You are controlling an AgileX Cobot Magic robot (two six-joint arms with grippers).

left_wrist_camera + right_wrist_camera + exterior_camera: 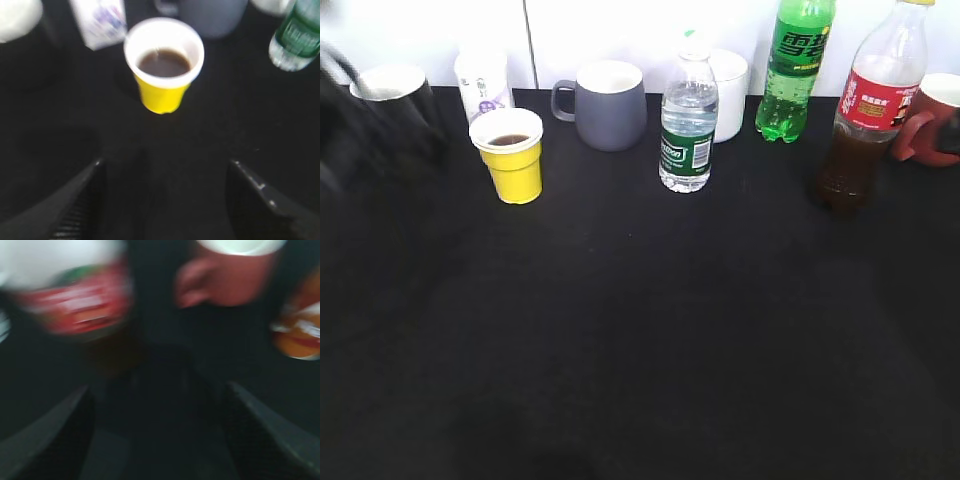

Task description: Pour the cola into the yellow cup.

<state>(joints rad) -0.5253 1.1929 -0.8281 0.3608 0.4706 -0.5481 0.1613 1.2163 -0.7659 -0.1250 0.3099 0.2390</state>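
A: How is the yellow cup [511, 157] oriented, and where is it located?

B: It is stood upright at the rear left of the black table [640, 330], mouth upward, taper narrowing downward. Dark liquid is seen inside it. A white carton [483, 82] is placed just behind it, and a black mug [392, 88] is set further left.

A: And the cola [872, 110]?

B: It is stood at the rear right, resting on its base, yellow cap on. Its long axis is near vertical, with the cap leaned slightly to the right in the exterior view.

A: What is arranged between them?

B: From left to right: a grey mug [604, 103], a small water bottle [688, 125] with a white mug [730, 92] behind it, and a green soda bottle [794, 68]. A red mug [932, 118] is placed just right of the cola. The table is backed by a white wall [620, 30].

A: What is added by the wrist views?

B: In the left wrist view, the left gripper [165, 200] is shown released, jaws spread wide, nothing between them, short of the cup. In the right wrist view, heavily blurred, the right gripper [160, 435] is likewise shown spread apart and empty; an orange-labelled item [300, 335], not seen in the exterior view, is shown at the far right.
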